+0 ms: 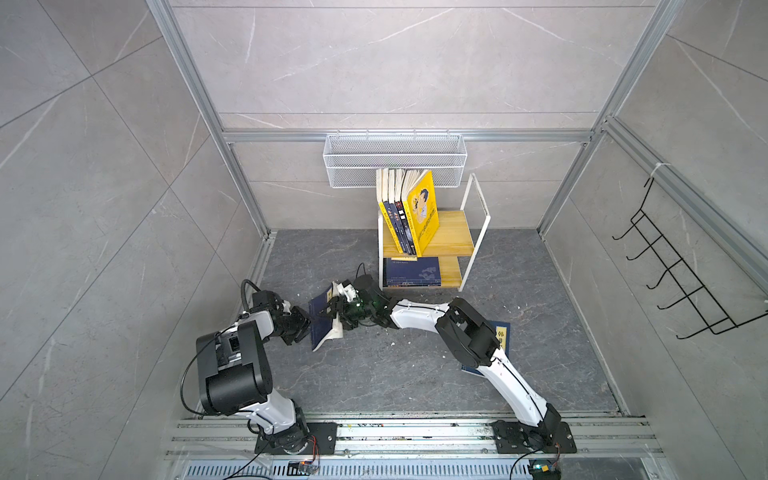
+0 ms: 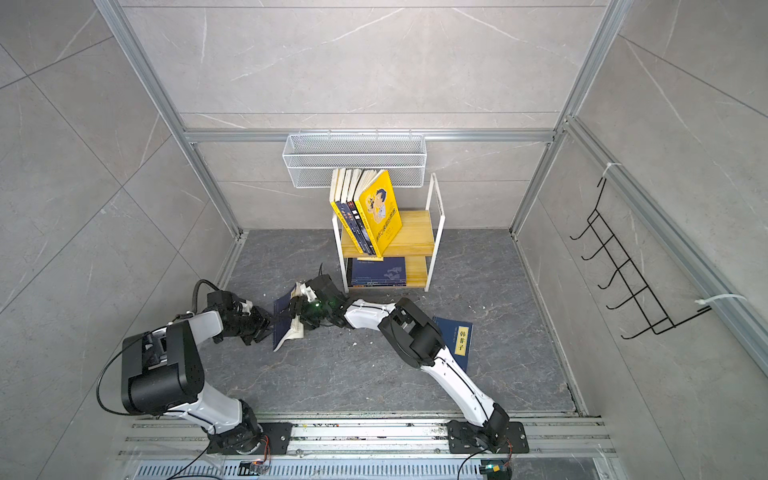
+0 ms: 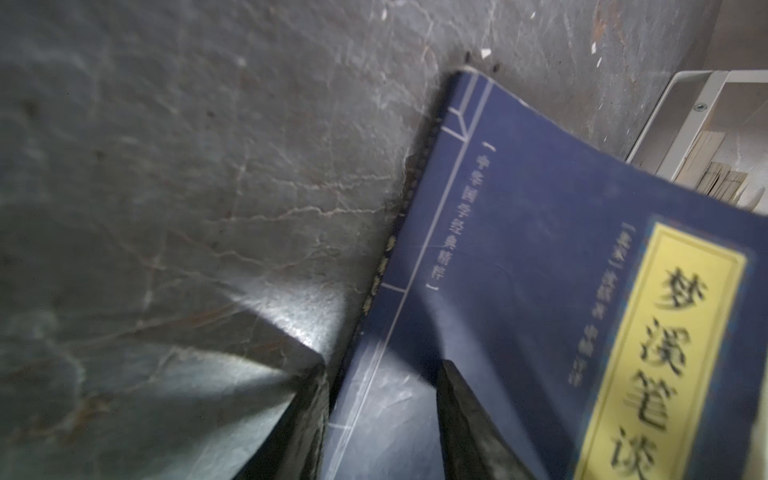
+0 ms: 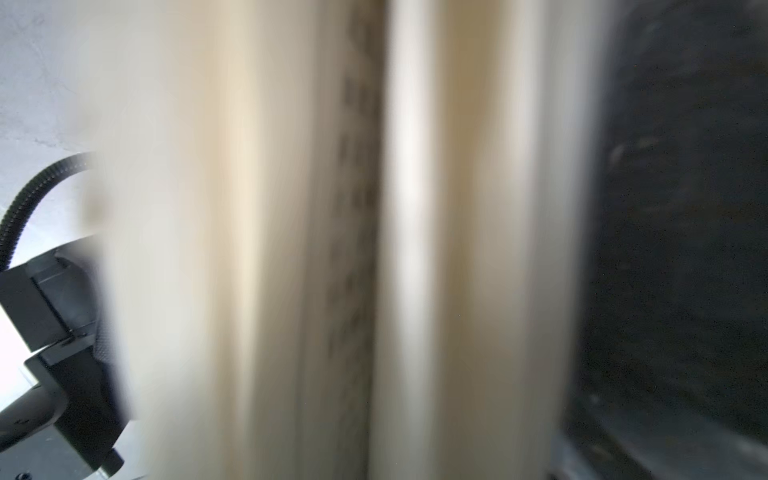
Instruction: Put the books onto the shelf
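2 arms reach low to centre: L tool [image 3: 380, 365] part-open astride spine of tilted navy book [image 1: 320, 332], R tool [image 1: 332, 313] at its fanned pages, opening unclear.

From high above the front rail [image 1: 415, 432], my two top views look steeply down toward the back wall [image 1: 395, 83]; both share the whole tabletop [image 1: 395, 382], edge to edge. My left wrist camera sits low and close over the navy book [image 3: 519, 249], facing the shelf [image 3: 698, 112] at the back edge. My right wrist camera is very close to cream pages [image 4: 270, 249], probably that same book's; the pages blur.
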Available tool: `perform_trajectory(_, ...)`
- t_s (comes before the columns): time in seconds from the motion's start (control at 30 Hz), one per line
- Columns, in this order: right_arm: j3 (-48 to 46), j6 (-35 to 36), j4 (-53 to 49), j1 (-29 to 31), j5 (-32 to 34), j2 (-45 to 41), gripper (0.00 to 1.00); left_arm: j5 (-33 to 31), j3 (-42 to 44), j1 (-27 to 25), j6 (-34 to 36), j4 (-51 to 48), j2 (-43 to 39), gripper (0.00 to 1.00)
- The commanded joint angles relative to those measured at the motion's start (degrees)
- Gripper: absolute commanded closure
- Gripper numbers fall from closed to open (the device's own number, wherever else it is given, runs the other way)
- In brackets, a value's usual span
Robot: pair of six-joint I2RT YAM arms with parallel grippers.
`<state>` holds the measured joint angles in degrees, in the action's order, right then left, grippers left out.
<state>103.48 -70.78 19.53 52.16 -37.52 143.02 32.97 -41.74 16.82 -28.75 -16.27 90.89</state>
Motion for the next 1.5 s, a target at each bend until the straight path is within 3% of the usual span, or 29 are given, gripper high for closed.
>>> perform_trajectory(0.0,-0.5,0.3,4.7,1.2,-1.4,-3.2,0.32,3.0,1.0,-1.1,-0.7,-2.1,0.4,0.58)
perform_trajectory(0.17,-1.2,0.1,4.6,1.1,-1.2,-3.9,0.31,3.2,0.6,-1.1,-0.8,-2.4,0.5,0.59)
perform_trajectory(0.4,-5.2,6.3,-4.8,0.4,1.5,-8.9,0.51,2.9,1.0,-1.1,-0.5,-2.4,-1.1,0.6)
perform_trajectory(0.5,-6.6,10.2,-10.0,0.0,3.2,-11.0,0.67,2.7,1.3,-1.1,-0.5,-2.0,-2.1,0.6)
perform_trajectory(0.63,-9.6,11.7,-10.8,0.0,3.4,-13.7,0.89,2.6,0.2,-1.1,1.0,-2.7,-4.9,0.37)
perform_trajectory(0.73,-11.2,14.8,-12.9,0.0,3.7,-15.6,0.99,2.3,-0.7,-1.1,2.8,-3.5,-8.1,0.25)
perform_trajectory(0.87,-16.2,20.0,-16.0,0.0,4.3,-20.7,1.0,1.6,-0.7,-1.1,6.9,-4.1,-15.3,0.13)
perform_trajectory(1.1,-24.6,33.1,-23.4,0.1,4.8,-31.0,1.0,2.3,-0.4,-1.5,13.7,-2.9,-24.5,0.05)
perform_trajectory(1.27,-29.9,48.9,-29.2,0.0,5.3,-39.8,0.99,5.4,-3.1,-2.7,20.6,-4.1,-26.5,0.03)
perform_trajectory(1.47,-32.3,69.7,-39.6,0.1,6.0,-48.7,0.98,14.1,-7.8,-7.8,33.2,-8.0,-29.3,0.0)
